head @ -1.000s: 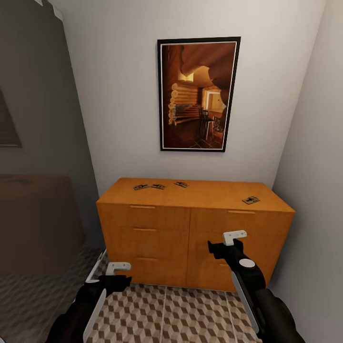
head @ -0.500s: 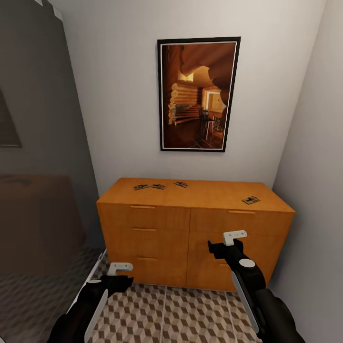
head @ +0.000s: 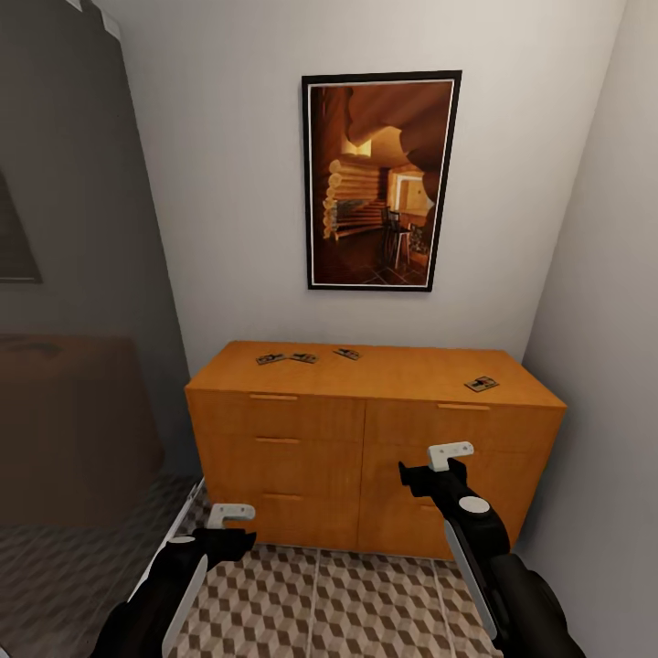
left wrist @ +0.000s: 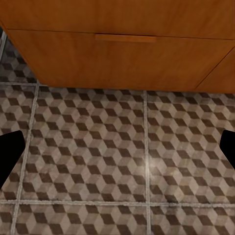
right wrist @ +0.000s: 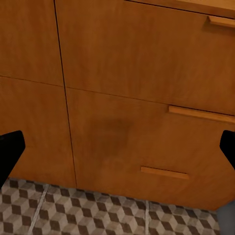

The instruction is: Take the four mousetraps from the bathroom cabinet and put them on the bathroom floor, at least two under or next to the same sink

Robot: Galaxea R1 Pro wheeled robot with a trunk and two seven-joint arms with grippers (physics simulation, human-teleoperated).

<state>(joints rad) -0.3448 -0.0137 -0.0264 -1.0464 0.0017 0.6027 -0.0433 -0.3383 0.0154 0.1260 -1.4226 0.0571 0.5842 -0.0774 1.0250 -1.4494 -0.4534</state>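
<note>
Head view has all four mousetraps [head: 301, 357] sitting on the cabinet [head: 384, 373], both my grippers empty and spread, nothing moved yet.

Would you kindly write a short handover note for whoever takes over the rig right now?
Left gripper: open, empty, low over the bathroom floor.
Right gripper: open, empty, raised before the cabinet drawer fronts.
Mousetraps: all four on the cabinet top, two together at back left, one near back centre, one at right.
Done: robot parked facing the cabinet.
Left: pick up each trap and set all four on the floor, two by a sink.
</note>
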